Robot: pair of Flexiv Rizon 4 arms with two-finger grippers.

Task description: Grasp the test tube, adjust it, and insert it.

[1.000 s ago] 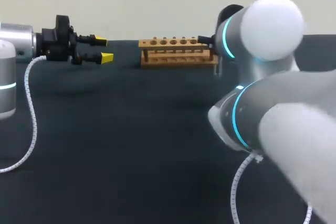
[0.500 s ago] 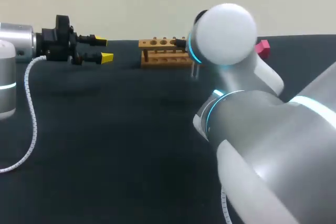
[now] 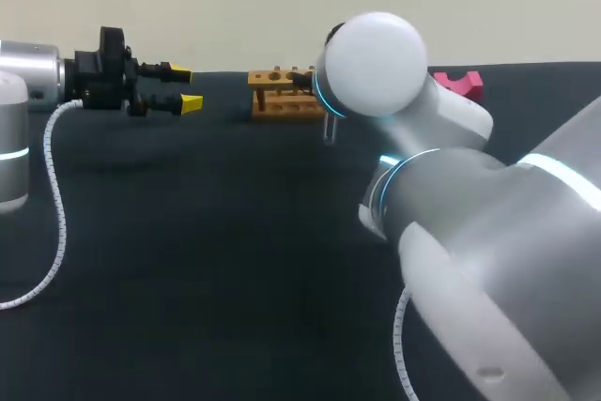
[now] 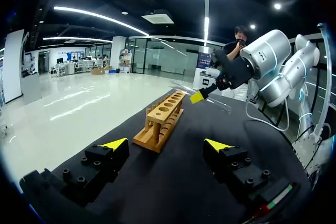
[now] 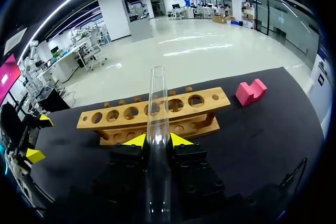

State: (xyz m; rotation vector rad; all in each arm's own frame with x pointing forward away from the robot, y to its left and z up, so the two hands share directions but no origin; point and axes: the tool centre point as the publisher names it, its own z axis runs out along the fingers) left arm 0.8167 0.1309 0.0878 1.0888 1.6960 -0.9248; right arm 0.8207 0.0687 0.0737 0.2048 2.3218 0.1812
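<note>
The clear glass test tube (image 5: 157,114) stands between the yellow tips of my right gripper (image 5: 156,140), which is shut on it, open mouth pointing out ahead. Beyond it lies the wooden rack (image 5: 131,114) with a row of several holes, all bare. In the head view the tube's end (image 3: 329,131) hangs below my right wrist, just in front of the rack (image 3: 277,94), whose right part my arm hides. My left gripper (image 3: 185,87) hovers open left of the rack, holding nothing. Its own view shows the rack (image 4: 160,120) ahead and the tube (image 4: 218,103) beside it.
A pink notched block (image 3: 460,84) sits on the dark table (image 3: 188,232) to the right of the rack. My right arm's big elbow fills the near right of the head view. A white coiled cable (image 3: 52,232) hangs from the left arm.
My right arm has swung leftwards along the front of the rack with the tube in its grip, uncovering the pink block. The left arm has kept still.
</note>
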